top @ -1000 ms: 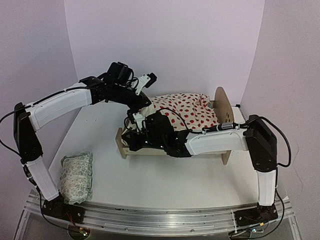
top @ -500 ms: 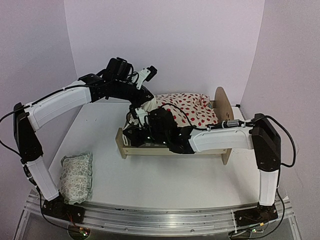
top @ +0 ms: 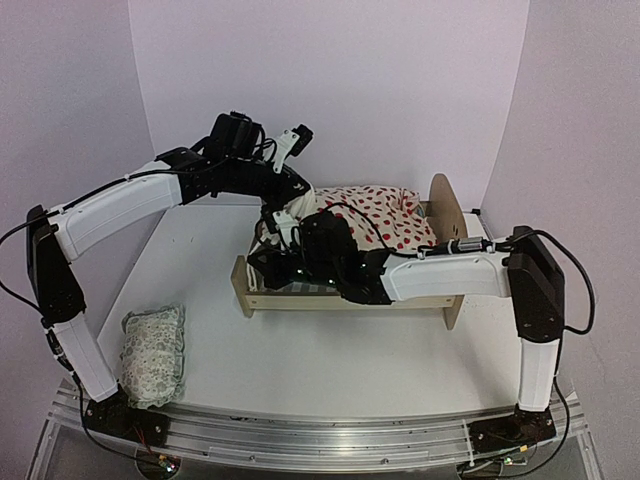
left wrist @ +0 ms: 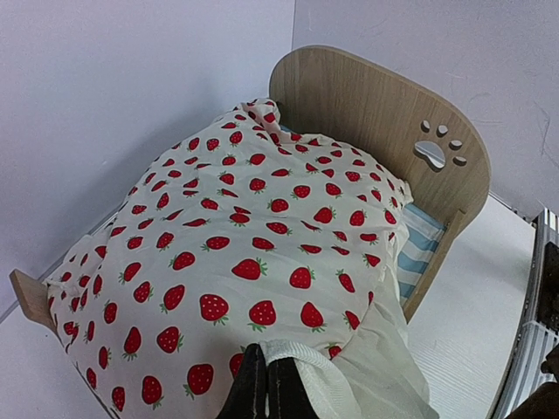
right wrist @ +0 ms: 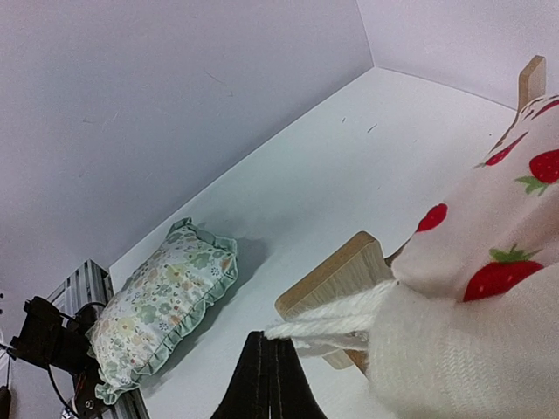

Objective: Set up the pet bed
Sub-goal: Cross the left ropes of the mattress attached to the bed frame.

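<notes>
Spreading stage: blanket [left wrist: 253, 227] drawn over pet bed [left wrist: 376, 113], hem clamped in left gripper [left wrist: 266, 388] and right gripper [right wrist: 269, 371]; pillow [right wrist: 166, 297] not yet placed.

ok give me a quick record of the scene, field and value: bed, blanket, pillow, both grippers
pet bed: mid-table, upright, paw-print headboard toward the robot's right
blanket: strawberry print, draped over most of the bed
mattress: striped, showing beside the headboard and along the front rail
pillow: flat on the table by the left arm's base, apart from the bed
left gripper: shut on the blanket's white hem
right gripper: shut on the blanket's hem, by the footboard
</notes>
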You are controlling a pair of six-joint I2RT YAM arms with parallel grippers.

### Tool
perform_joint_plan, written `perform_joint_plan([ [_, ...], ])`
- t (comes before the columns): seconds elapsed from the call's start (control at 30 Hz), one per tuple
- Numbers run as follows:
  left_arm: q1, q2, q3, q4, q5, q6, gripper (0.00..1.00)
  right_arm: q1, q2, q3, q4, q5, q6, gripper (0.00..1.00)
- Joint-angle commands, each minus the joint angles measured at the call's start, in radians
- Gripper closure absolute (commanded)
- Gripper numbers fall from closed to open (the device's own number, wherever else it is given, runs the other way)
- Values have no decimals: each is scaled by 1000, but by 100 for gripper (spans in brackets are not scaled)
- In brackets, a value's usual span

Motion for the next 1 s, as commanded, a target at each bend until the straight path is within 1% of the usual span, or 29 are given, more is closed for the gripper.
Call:
perform_joint_plan([
  [0.0, -1, -50, -41, -112, 63, 9, 100, -109, -171, 54, 257, 115, 156, 100],
  [0.17, -1, -56, -52, -102, 64, -8, 100, -114, -191, 29, 260, 129, 159, 100],
  [0.47, -1, -58, -55, -82, 77, -34, 100, -126, -206, 19, 261, 110, 191, 100],
  [0.73, 0, -81, -74, -44, 97, -60, 100, -141, -207, 10, 281, 100, 252, 100],
  [0.97, -1, -95, -118, -32, 93, -69, 100, -150, -244, -80, 278, 56, 268, 100],
])
